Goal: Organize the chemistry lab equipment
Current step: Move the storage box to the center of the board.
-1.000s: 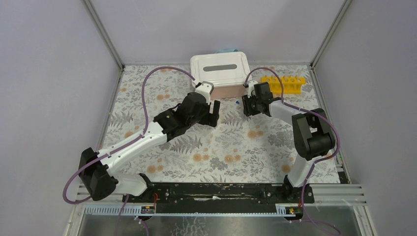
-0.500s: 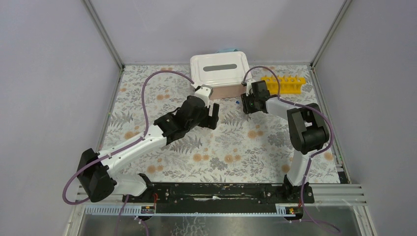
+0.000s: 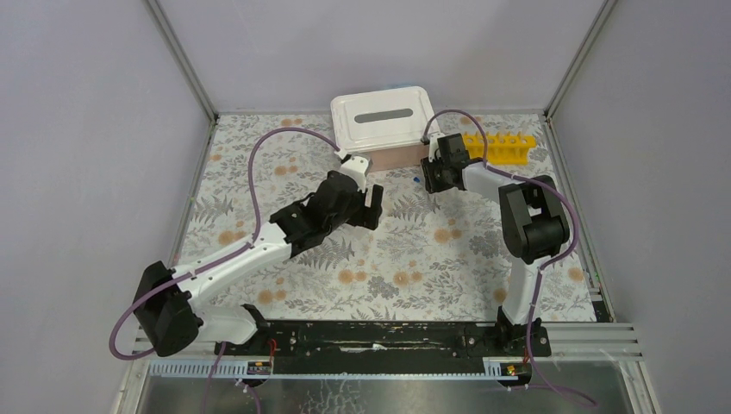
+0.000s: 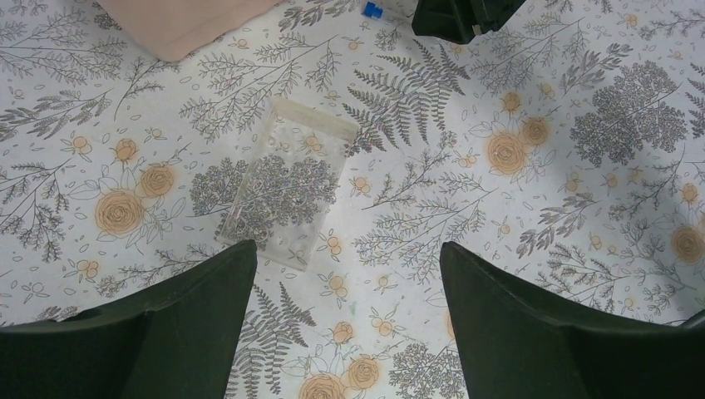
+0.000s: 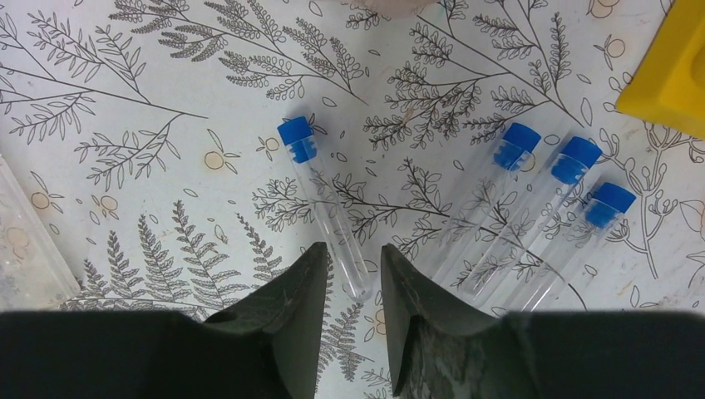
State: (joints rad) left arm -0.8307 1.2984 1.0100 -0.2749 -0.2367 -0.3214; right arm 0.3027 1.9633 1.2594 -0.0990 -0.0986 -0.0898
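text: none readable | labels: none | numbers: none

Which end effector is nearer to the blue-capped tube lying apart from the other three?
Right. The right end effector straddles the bottom end of that tube. The left end effector hangs farther off, over a clear plastic tray.

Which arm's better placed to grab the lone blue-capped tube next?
Right arm. Its jaws straddle the lone tube at its clear end, with three more tubes beside it. The left arm has its jaws hanging open over a clear tray, farther off.
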